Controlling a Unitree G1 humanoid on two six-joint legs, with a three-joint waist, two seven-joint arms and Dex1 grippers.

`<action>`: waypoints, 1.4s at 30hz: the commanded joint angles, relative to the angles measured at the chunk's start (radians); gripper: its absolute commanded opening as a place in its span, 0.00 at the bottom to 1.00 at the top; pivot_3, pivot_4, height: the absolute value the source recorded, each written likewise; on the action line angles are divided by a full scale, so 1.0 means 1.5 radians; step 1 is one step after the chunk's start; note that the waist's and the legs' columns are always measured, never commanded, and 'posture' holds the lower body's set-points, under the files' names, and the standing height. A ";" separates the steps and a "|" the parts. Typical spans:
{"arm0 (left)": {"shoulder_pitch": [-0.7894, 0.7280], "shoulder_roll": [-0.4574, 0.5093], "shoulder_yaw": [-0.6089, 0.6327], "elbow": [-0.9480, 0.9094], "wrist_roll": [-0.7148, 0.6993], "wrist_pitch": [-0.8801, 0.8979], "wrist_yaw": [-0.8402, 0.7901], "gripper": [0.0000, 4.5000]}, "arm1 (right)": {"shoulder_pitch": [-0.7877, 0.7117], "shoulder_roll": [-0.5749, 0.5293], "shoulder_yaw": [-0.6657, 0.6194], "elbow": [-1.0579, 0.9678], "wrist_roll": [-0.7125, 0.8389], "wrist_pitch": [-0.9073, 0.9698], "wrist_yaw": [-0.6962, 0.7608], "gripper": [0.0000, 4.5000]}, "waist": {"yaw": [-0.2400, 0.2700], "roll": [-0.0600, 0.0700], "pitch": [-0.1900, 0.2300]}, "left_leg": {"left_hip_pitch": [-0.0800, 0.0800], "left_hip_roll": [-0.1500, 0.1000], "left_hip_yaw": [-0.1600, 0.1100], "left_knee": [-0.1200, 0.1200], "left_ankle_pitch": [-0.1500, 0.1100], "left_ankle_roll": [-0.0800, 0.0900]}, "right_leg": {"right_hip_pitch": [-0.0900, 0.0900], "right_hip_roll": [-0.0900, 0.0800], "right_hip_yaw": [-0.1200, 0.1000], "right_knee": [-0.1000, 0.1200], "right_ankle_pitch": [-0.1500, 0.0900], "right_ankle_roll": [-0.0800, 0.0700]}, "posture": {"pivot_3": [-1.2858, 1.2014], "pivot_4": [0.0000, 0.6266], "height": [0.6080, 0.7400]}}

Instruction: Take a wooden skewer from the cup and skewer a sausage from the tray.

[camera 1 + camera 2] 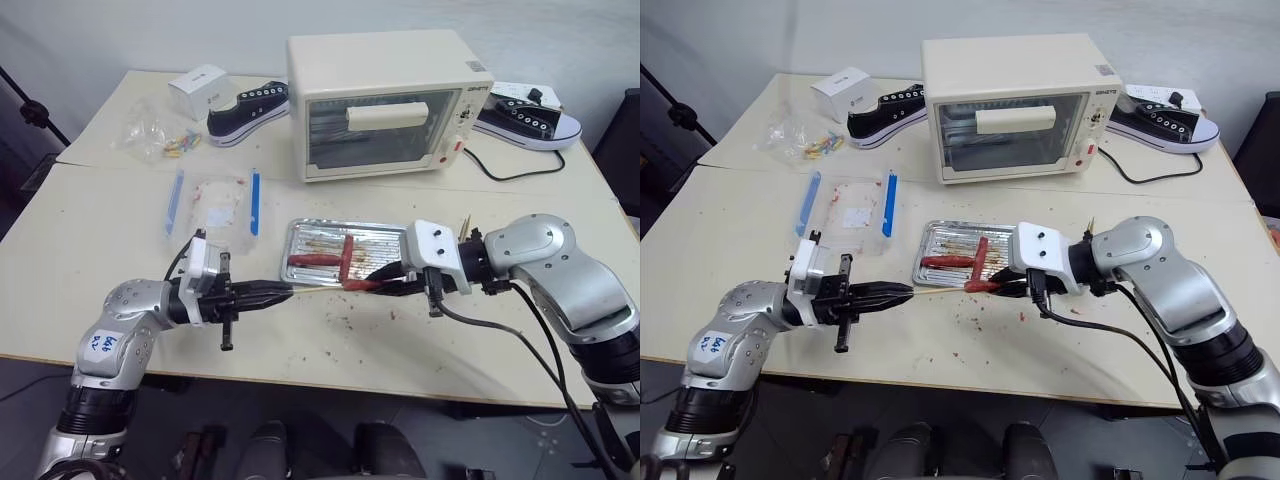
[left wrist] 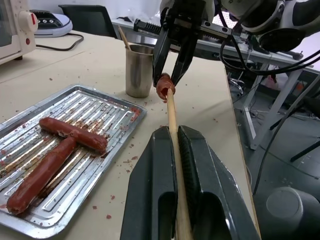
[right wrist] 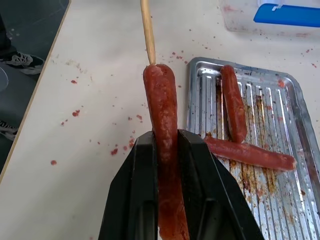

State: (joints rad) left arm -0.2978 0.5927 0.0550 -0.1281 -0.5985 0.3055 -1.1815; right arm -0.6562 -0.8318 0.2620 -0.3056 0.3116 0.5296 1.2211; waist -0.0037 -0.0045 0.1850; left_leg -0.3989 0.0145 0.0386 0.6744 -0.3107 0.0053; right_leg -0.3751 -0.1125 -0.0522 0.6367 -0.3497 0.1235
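Note:
My left gripper (image 1: 285, 291) is shut on a wooden skewer (image 2: 171, 112) and holds it level, pointing toward my right gripper (image 1: 375, 283). The right gripper is shut on a reddish-brown sausage (image 3: 162, 115) held well above the table by the front edge of the metal tray (image 1: 345, 224). The skewer's tip meets the free end of that sausage (image 2: 165, 86); how deep it sits I cannot tell. Two more sausages (image 1: 315, 262) lie crossed in the tray. The metal cup (image 2: 138, 70) stands behind the right gripper with a skewer in it.
A cream toaster oven (image 1: 385, 105) stands behind the tray, its cable trailing to the right. A clear plastic box with blue clips (image 1: 215, 205) lies left of the tray. Sneakers (image 1: 248, 110) (image 1: 525, 120), a white carton (image 1: 200, 88) and a plastic bag (image 1: 160, 140) sit at the back.

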 commanded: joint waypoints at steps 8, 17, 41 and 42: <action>-0.016 -0.012 -0.016 0.012 0.024 -0.022 0.004 0.00 | -0.016 0.005 -0.004 -0.023 -0.005 -0.003 0.000 0.14 | 0.000 0.000 0.000 | 0.000 0.000 0.000 0.000 0.000 0.000 | 0.000 0.000 0.000 0.000 0.000 0.000 | 0.52 0.24 1.00; -0.044 -0.038 -0.045 0.015 0.039 -0.022 0.008 0.00 | -0.023 0.008 0.005 -0.025 -0.016 -0.010 0.006 0.14 | 0.000 0.000 0.000 | 0.000 0.000 0.000 0.001 0.000 0.000 | 0.000 0.000 0.000 0.000 0.000 0.000 | 0.52 0.24 1.00; -0.051 -0.061 -0.084 0.008 0.071 -0.007 0.027 0.00 | -0.063 0.040 0.032 -0.011 -0.047 -0.005 0.029 0.14 | 0.000 0.000 0.000 | -0.001 0.000 -0.001 0.002 0.000 0.000 | 0.000 0.000 0.000 0.000 0.000 0.000 | 0.52 0.24 1.00; -0.051 -0.063 -0.087 0.008 0.073 -0.006 0.029 0.00 | -0.065 0.041 0.033 -0.011 -0.048 -0.005 0.031 0.14 | 0.000 0.000 0.000 | -0.001 0.000 -0.001 0.002 0.000 0.000 | 0.000 0.000 0.000 0.001 0.000 0.000 | 0.52 0.24 1.00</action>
State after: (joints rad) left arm -0.3676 0.5079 -0.0358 -0.0985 -0.5021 0.2882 -1.1374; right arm -0.7220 -0.7867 0.3145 -0.2921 0.2248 0.5295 1.2649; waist -0.0037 -0.0045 0.1851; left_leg -0.4002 0.0144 0.0377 0.6767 -0.3108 0.0053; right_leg -0.3752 -0.1121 -0.0528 0.6374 -0.3497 0.1235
